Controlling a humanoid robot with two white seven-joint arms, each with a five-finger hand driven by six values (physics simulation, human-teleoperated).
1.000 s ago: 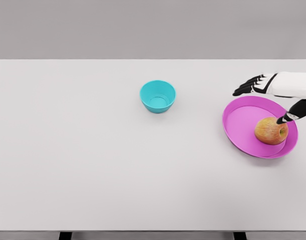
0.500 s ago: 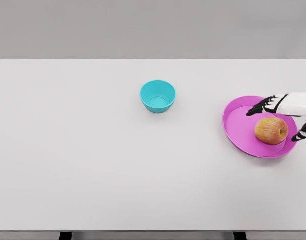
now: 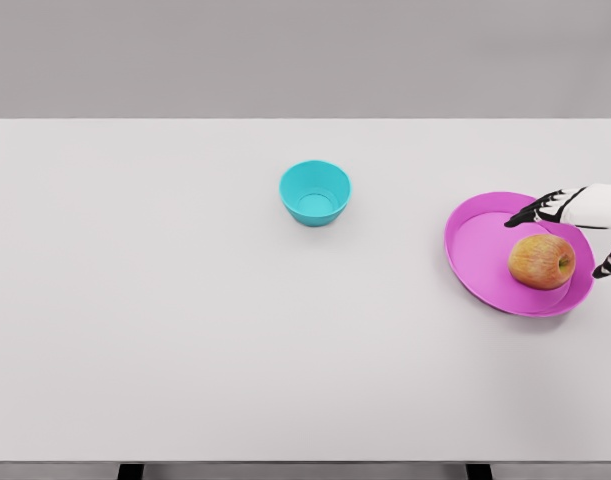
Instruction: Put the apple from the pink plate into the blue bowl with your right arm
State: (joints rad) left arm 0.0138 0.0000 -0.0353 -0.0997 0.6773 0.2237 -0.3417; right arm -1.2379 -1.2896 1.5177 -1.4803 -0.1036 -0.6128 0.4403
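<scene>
One view, from our head: on the white table (image 3: 185, 330) the blue bowl (image 3: 315, 193) stands well apart from the pink plate (image 3: 475, 250), with nothing between. Our right hand (image 3: 575, 235) is spread around the apple (image 3: 541, 261) on the plate, gripping nothing.

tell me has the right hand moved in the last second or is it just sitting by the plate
Yes. The right hand has dropped toward the near side and drawn right, from beyond the pink plate rim to flanking the apple, fingers open.
</scene>
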